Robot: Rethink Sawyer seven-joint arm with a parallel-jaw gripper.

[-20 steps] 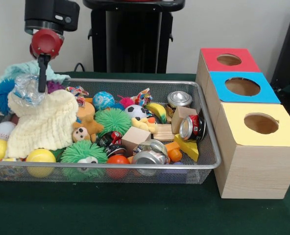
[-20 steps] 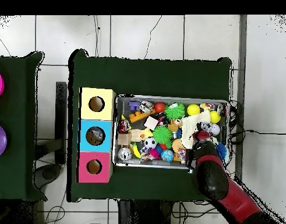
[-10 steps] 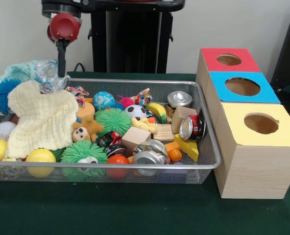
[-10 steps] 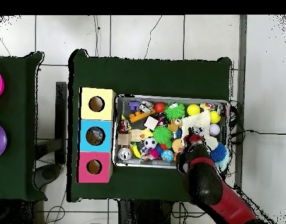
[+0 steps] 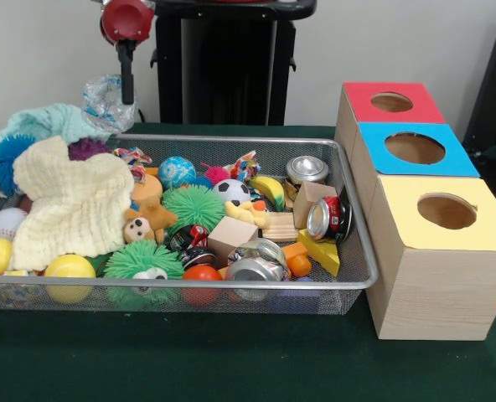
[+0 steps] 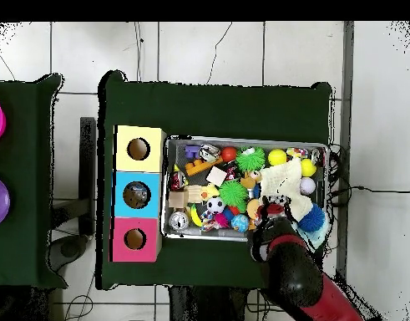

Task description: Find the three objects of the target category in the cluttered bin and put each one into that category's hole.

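My gripper [image 5: 127, 94] hangs above the bin's far left corner, shut on a crumpled clear plastic bottle [image 5: 104, 95] that dangles clear of the clutter. The wire mesh bin [image 5: 359, 251] holds several toys, balls, wooden blocks and crushed cans [image 5: 329, 219]. Three hole boxes stand to its right: red [image 5: 424, 99], blue [image 5: 457, 151] and yellow [image 5: 483, 226]. In the overhead view the red arm [image 6: 296, 267] covers the gripper and the bottle at the bin's [image 6: 241, 140] lower edge.
A cream knitted cloth [image 5: 72, 205] and a teal cloth [image 5: 47, 121] cover the bin's left part. Silver cans [image 5: 307, 169] [image 5: 252, 270] lie toward the right side. The green table [image 5: 231, 360] stretches in front of the bin.
The gripper has risen and moved right in the front view, lifting the crumpled plastic bottle off the cream cloth and out above the bin. The cloth still lies unevenly.
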